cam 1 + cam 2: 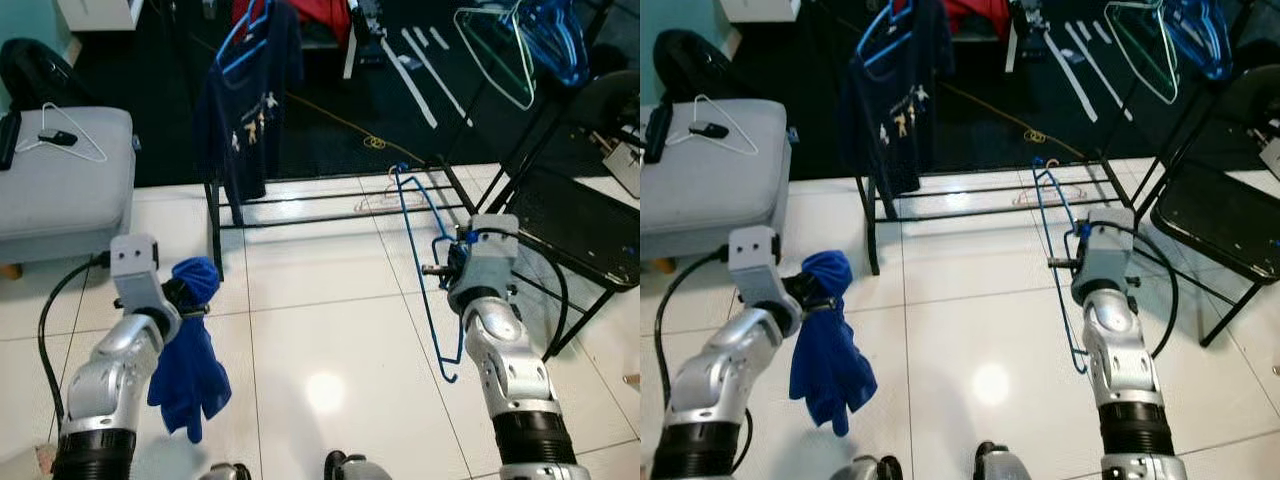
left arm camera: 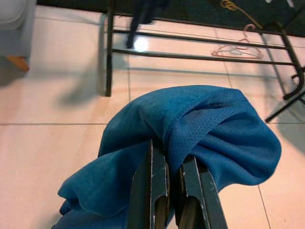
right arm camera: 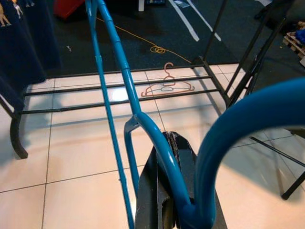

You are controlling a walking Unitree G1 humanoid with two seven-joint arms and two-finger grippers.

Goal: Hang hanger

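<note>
Tiles, white and glossy [image 1: 320,330], fill the lower half of the eye views, and a dark carpet [image 1: 330,110] takes the upper half. At lower right of the frame the right gripper [image 1: 436,268] is clamped on a blue hanger [image 1: 425,255]; in the right wrist view its black fingers [image 3: 164,191] pinch the blue bar just below the curve of the hook, jaws closed narrow on it. The hanger stands roughly upright in front of the arm — one end points up toward the rack, the other curls down beside the forearm.

At lower left the left gripper [image 1: 190,300] holds a blue cloth [image 1: 190,370], which droops in folds beside the silver forearm. The left wrist view shows the two fingers [image 2: 157,191] pressed close together with blue mesh fabric bunched over and between them.

A black clothes rack [image 1: 340,205] stands at the middle of the frame, where tile meets carpet, its low rails running across. A dark navy shirt [image 1: 245,110] hangs at its left end on a blue hanger of its own. A pale pink hanger [image 3: 167,87] lies on the floor by the low rails. At upper left is a grey ottoman [image 1: 60,190] with a white hanger [image 1: 65,140] lying on top. At the right edge a black folding chair [image 1: 590,230] stands, and a clear green hanger [image 1: 500,55] hangs at upper right.
</note>
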